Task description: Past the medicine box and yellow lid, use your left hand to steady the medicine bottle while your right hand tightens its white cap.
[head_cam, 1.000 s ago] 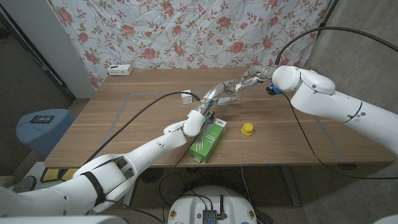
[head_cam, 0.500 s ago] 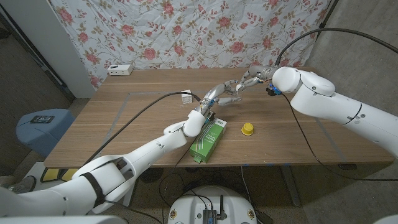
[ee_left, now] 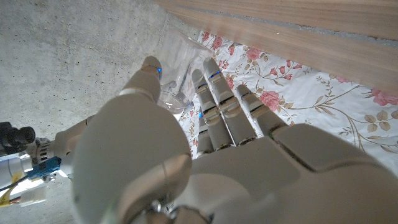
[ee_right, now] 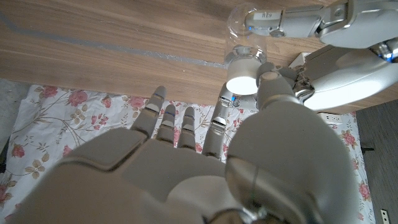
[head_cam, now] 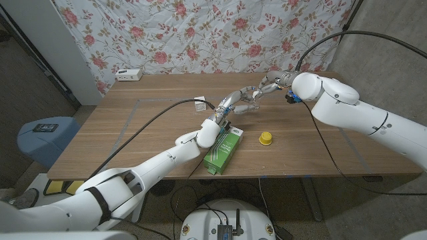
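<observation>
A clear medicine bottle (head_cam: 244, 107) with a white cap (ee_right: 243, 81) is held just above the far middle of the table. My left hand (head_cam: 231, 102) grips its clear body (ee_left: 173, 84) between thumb and fingers. From the far right, my right hand (head_cam: 265, 85) reaches in. Its thumb (ee_right: 270, 79) and a fingertip (ee_right: 224, 103) sit on opposite sides of the cap, closing toward it. The green medicine box (head_cam: 223, 149) lies nearer, under my left forearm. To the right of the box stands the yellow lid (head_cam: 265, 138).
A small white box (head_cam: 200, 105) stands left of my left hand. A white power strip (head_cam: 129, 75) lies at the table's far left edge (head_cam: 173, 77). Behind the table hangs a floral cloth (head_cam: 200, 33). Black cables run over the tabletop along both arms.
My right arm has held still; only its fingers have closed a little. Both hands stay at the bottle, and the box and lid have not moved.
</observation>
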